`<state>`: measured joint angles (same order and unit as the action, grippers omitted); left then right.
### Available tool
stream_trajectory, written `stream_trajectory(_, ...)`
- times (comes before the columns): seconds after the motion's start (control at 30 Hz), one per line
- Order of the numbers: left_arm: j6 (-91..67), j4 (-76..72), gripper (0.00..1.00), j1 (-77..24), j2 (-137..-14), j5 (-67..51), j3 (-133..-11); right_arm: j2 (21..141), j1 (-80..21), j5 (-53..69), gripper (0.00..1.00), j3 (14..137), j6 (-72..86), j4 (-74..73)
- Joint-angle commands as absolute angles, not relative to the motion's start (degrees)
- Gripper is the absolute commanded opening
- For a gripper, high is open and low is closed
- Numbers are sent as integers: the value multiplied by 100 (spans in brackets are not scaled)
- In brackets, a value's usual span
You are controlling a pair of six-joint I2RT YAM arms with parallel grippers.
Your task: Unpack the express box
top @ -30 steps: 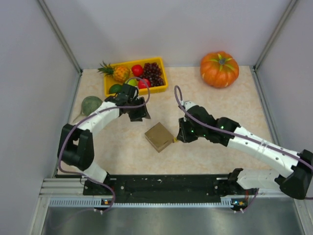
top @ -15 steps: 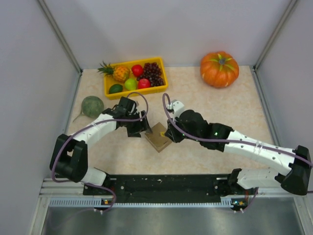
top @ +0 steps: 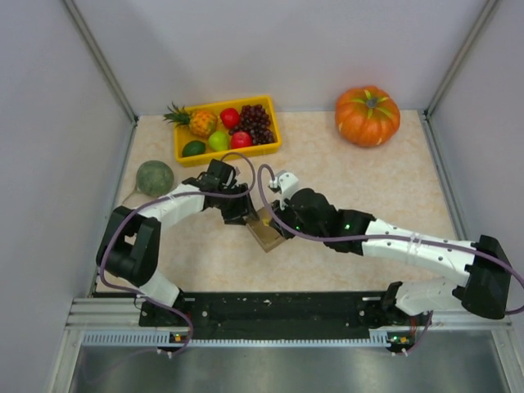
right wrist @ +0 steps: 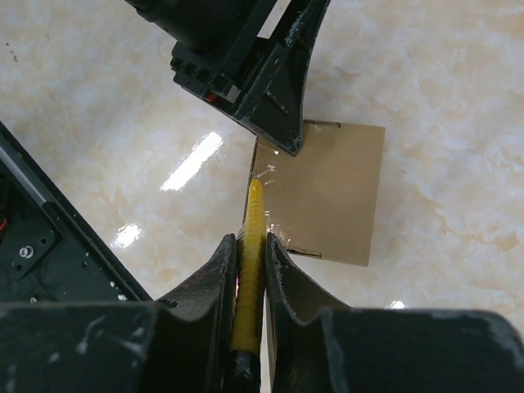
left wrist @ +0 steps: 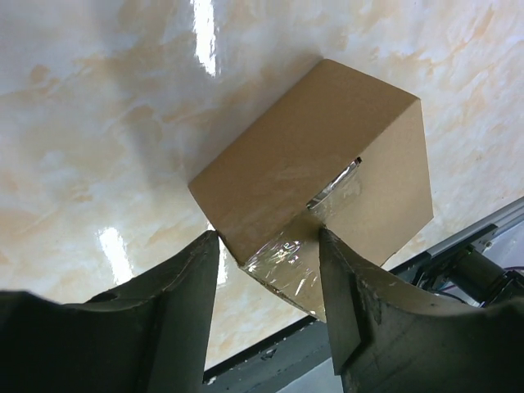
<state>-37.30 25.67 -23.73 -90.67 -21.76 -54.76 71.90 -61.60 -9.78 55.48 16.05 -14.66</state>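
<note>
In front of the yellow fruit tray (top: 277, 131), toward the arm bases, the express box (top: 264, 237) is seen lying flat on the marbled worktop (top: 368, 188), its lid closed and clear tape across one seam. The left tool (left wrist: 266, 246) is held open, its fingers (left wrist: 184, 303) set either side of a taped corner of the box; whether they press on it cannot be told. The right tool (right wrist: 251, 246) is closed on a slim yellow pointed stick (right wrist: 250, 270), whose tip is laid against the taped edge. A pumpkin (top: 368, 115) is placed right of the tray, and a green melon (top: 155, 178) left of it and nearer.
</note>
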Motion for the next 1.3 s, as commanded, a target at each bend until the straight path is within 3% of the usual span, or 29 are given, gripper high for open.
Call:
stream_trajectory(0.0,-3498,2233,54,-2382,-9263,-2030,-5748,7443,-6293,-1151,0,5660,1556,-1177)
stream_trajectory(0.23,-3270,2373,52,-2382,-9413,-1907,-5836,7839,-6442,-1354,0,5836,1731,-1257)
stream_trajectory(0.3,-3199,2382,45,-2382,-9387,-1872,-5819,7910,-6451,-1371,0,5853,1766,-1213)
stream_trajectory(0.6,-3024,2408,38,-2382,-9229,-1784,-5625,8033,-6451,-1634,0,5941,1810,-1020)
stream_trajectory(1.27,-3085,2654,39,-2382,-9202,-1644,-5564,8648,-6451,-2004,0,6477,2408,-1292)
